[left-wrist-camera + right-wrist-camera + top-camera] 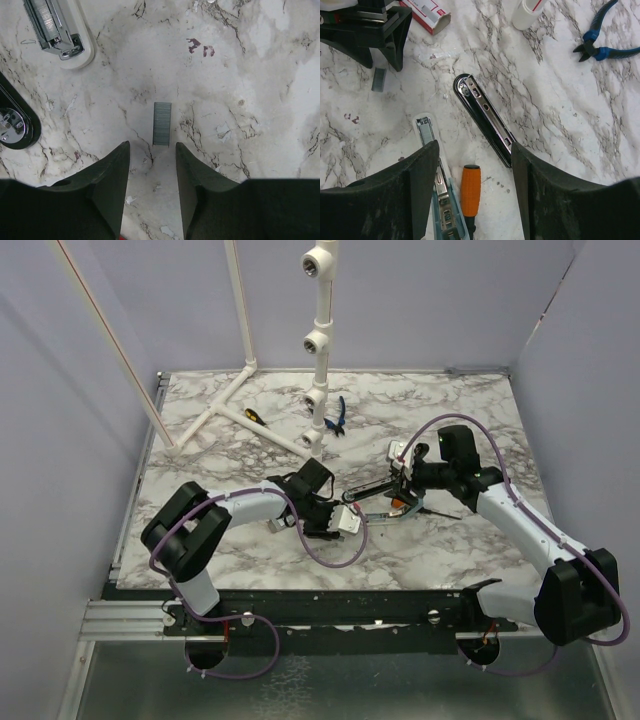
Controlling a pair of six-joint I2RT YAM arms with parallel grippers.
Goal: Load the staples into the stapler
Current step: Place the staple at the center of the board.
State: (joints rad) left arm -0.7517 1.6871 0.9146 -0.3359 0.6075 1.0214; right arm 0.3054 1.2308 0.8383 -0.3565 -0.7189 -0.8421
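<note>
Staples [162,124] lie just beyond the left gripper [152,148] (jaws parted).

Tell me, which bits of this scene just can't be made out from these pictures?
- Top view: the staple strip is too small to find near the left gripper.
- Right wrist view: the near end of the stapler slips behind a finger of the right gripper; the shaft of the screwdriver is cut off by the bottom edge.
- Right wrist view: the staple box is cut by the top edge, its print unreadable.
</note>
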